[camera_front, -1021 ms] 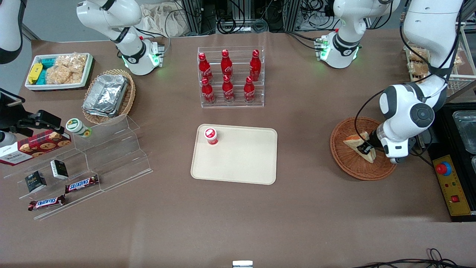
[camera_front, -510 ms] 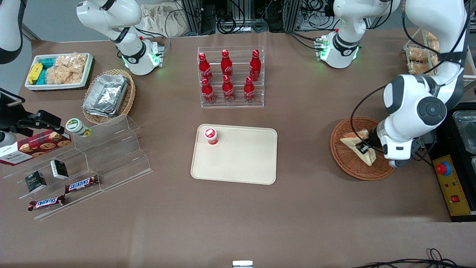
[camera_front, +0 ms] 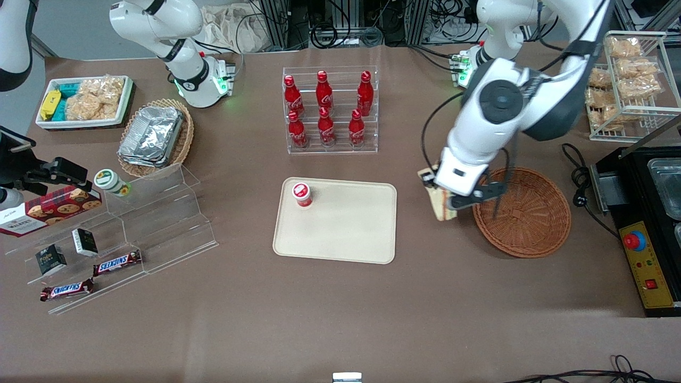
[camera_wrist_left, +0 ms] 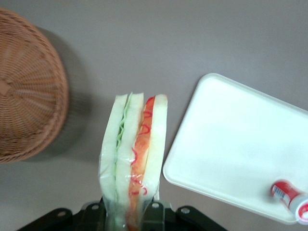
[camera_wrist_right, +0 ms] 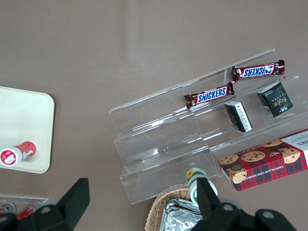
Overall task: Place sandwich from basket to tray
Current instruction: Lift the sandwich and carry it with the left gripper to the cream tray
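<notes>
Brown matting covers the whole table (camera_front: 340,308) you are working over, with the tray (camera_front: 346,234) near its middle and the basket (camera_front: 524,213) toward the working arm's end. Your gripper (camera_front: 444,205) hangs in the air over the bare strip of table between those two, just beside the basket's rim and apart from the tray's nearest edge. Its jaws are closed on the sandwich (camera_wrist_left: 134,159), pinching the wedge at one end so that it stands edge-on, and the wrist view shows you the white bread slices with green filling on one side and red on the other. From the front you see only a sliver of the sandwich (camera_front: 439,205) under the wrist. In the wrist view the basket (camera_wrist_left: 26,91) and the tray (camera_wrist_left: 240,154) lie to either side of the sandwich, neither one directly under it. A small red bottle (camera_front: 301,194) with a white cap stands in the tray corner nearest the parked arm and farthest from the front camera. Farther from the camera than the tray, a clear rack of red cola bottles (camera_front: 330,109) stands upright.
</notes>
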Available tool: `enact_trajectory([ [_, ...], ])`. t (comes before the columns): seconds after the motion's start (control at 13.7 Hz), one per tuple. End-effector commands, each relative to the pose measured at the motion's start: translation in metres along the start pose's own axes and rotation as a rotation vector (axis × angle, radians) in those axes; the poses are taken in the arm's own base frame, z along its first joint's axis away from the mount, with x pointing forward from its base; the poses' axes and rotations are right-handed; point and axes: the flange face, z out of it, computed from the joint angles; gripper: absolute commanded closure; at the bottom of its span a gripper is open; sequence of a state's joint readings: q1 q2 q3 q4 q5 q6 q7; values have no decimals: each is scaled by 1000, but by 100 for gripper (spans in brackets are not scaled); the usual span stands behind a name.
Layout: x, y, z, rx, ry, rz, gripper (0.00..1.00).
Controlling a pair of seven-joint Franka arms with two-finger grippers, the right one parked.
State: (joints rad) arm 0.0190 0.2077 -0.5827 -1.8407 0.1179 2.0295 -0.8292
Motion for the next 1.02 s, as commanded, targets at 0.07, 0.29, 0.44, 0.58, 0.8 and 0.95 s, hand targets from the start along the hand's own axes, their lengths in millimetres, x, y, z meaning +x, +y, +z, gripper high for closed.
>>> enact_trajectory([
  [0.07, -20, 62, 65, 16, 5, 156, 72],
  [0.29, -18, 97, 121, 55, 8, 196, 72],
  [0.44, -9, 106, 153, 77, 16, 199, 72],
  [0.58, -2, 115, 174, 73, 22, 211, 72],
  [0.8, -9, 128, 199, 52, 36, 226, 72],
  [0.95, -10, 127, 201, 58, 43, 216, 34],
])
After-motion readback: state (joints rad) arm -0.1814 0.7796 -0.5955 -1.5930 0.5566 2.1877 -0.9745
